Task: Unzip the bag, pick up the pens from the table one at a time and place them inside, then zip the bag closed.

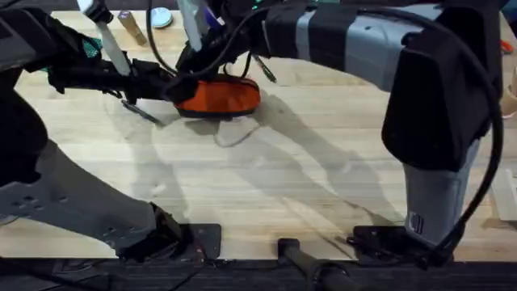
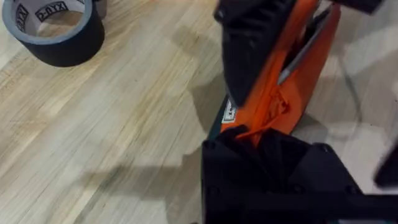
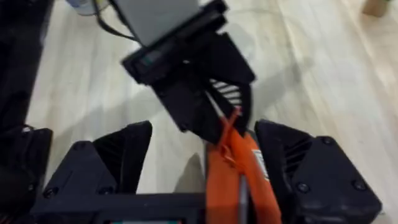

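A pale wooden plank table spreads from the arm bases. Toward its far side lies the orange pencil pouch, a dark pen just beside it. The left gripper pinches the pouch's end. The right gripper stands wide open, straddling the pouch. The left wrist view adds a black tape roll.
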You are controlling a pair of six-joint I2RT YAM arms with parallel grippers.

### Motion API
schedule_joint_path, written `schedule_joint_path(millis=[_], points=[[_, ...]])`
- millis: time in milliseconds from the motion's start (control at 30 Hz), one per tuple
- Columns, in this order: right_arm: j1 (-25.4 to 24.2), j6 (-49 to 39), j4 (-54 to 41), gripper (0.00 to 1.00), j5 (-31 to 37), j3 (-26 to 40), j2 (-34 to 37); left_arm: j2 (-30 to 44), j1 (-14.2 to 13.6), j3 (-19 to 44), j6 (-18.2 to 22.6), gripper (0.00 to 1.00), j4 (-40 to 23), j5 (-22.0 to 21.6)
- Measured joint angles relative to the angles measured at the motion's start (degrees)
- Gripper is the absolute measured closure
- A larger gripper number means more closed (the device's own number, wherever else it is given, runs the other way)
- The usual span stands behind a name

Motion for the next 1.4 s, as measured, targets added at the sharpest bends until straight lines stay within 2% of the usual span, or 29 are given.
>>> schedule_joint_path(millis=[200,733,767,800,933,967,1167,1400], points=[[1.19,0.0,0.02,0.006,-1.2,0.0,-0.02,0.0,0.02,0.0,-0.02,0.959,-0.02,0.02],[-1.52,0.0,-3.76,0.006,-1.42,0.04,-2.6,0.0,0.0,0.0,-0.02,0.949,0.95,0.04],[-1.74,0.01,-4.24,0.006,-1.43,0.07,-2.83,0.01,-0.1,0.0,0.03,0.883,1.33,-0.04],[-1.91,0.01,-4.75,0.006,-1.43,0.1,-3.03,0.02,-0.15,0.0,0.01,0.757,1.79,-0.39],[-2.82,0.02,-6.29,0.006,-1.44,0.15,-3.37,0.02,-0.13,0.0,-0.06,0.117,2.12,-1.0],[-3.08,0.02,-6.46,0.006,-1.44,0.15,-3.37,0.02,-0.13,0.0,-0.25,0.038,2.06,-1.09],[-4.88,0.02,-7.63,0.006,-1.42,0.17,-3.6,0.0,-0.13,0.0,-0.73,0.006,2.1,-1.12],[-7.6,0.02,-8.98,0.006,-1.44,0.22,-7.39,-0.44,-0.13,0.57,-5.63,0.006,1.14,-1.21]])
